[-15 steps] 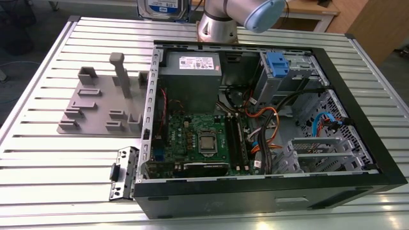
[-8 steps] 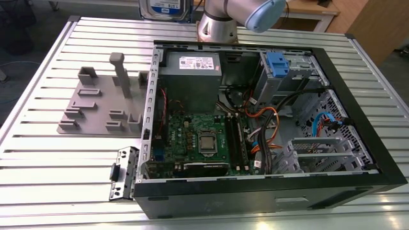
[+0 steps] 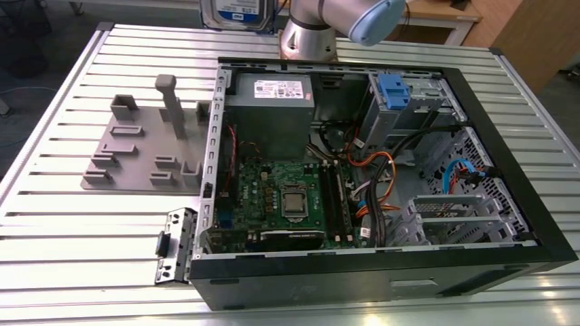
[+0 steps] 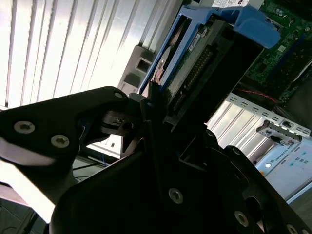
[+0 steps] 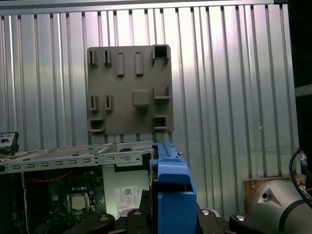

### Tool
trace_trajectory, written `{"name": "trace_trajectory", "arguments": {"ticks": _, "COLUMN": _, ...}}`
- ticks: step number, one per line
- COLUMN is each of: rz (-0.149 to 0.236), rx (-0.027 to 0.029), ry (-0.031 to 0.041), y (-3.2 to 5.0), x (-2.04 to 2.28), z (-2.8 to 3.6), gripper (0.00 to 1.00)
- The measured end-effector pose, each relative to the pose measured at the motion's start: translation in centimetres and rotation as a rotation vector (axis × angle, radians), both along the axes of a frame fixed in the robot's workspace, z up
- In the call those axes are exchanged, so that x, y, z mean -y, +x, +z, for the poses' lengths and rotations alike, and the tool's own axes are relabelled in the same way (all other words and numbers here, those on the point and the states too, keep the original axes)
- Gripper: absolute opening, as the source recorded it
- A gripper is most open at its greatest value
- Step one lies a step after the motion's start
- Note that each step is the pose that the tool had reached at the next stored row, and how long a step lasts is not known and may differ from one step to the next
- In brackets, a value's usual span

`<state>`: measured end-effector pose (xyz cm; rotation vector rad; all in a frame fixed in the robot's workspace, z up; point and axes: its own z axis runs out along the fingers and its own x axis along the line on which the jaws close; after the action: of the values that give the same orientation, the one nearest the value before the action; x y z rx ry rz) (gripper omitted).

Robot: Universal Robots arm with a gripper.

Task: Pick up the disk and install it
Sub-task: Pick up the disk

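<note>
The disk (image 3: 238,13), silver with a white-and-blue label, hangs in the air beyond the far edge of the open computer case (image 3: 507,197), beside the arm's base. In both wrist views its bright blue bracket (image 4: 253,27) (image 5: 171,187) frames it. In the second wrist view my gripper (image 4: 170,105) is shut on the disk, with a black finger (image 4: 152,97) pressed against its edge. In the first wrist view my gripper (image 5: 170,214) shows at the disk's lower end. The grey drive cage (image 3: 412,109) with a small blue latch (image 3: 392,88) sits in the case's far corner, at the exterior view's right.
A grey power supply (image 3: 269,112) and the green motherboard (image 3: 281,197) fill the case's left half, with loose cables (image 3: 381,176) beside them. A grey holder plate with slots and posts (image 3: 145,146) lies on the slatted table (image 3: 54,258) at the exterior view's left.
</note>
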<state>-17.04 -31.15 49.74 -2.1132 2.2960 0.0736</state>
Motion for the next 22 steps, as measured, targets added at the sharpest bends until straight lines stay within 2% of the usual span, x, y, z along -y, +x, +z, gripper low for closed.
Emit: {"name": "trace_trajectory", "arguments": {"ticks": 22, "rz": 0.0, "rx": 0.0, "ry": 0.0, "y": 1.52, "x": 1.02, "z": -0.01, "gripper": 0.36}}
